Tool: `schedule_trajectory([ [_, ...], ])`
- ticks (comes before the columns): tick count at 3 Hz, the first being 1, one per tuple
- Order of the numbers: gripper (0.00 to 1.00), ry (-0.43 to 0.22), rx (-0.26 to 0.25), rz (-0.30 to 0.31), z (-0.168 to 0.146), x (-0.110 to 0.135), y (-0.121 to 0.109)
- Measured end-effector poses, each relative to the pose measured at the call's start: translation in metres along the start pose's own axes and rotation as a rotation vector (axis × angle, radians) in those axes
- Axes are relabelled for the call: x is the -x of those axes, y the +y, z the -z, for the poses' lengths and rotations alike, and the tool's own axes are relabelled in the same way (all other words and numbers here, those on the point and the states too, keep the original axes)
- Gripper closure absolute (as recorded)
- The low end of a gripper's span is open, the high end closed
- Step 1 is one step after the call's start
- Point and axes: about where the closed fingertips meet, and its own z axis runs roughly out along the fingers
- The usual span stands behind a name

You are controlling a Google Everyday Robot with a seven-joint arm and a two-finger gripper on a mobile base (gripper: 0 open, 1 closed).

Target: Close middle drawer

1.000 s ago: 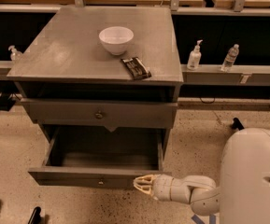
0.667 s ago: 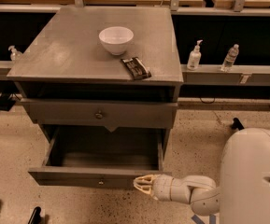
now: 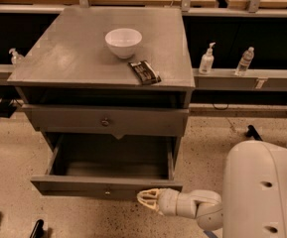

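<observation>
Tool (image 3: 144,200), clenched, sits right up at the pulled-out middle drawer (image 3: 83,186), most of its front panel running off to the tool's left, so an off-centre shove could probably rack and jam it.

one camera set high above the robot's own arm (image 3: 254,187), facing forward and down onto the cabinet (image 3: 78,58), fairly near, gripper (image 3: 143,199) low at mid-frame

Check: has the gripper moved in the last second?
No. The gripper stays at the front of the middle drawer, near its right end, as before.
</observation>
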Motion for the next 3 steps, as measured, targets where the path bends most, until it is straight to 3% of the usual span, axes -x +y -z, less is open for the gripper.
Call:
schedule_trajectory([
  [1,1.0,-0.084,0.028,0.021,-0.022,-0.014,0.015],
  [2,1.0,-0.143,0.041,0.095,-0.039,-0.011,0.016],
  [3,1.0,-0.159,0.043,0.159,-0.042,0.0,0.01],
])
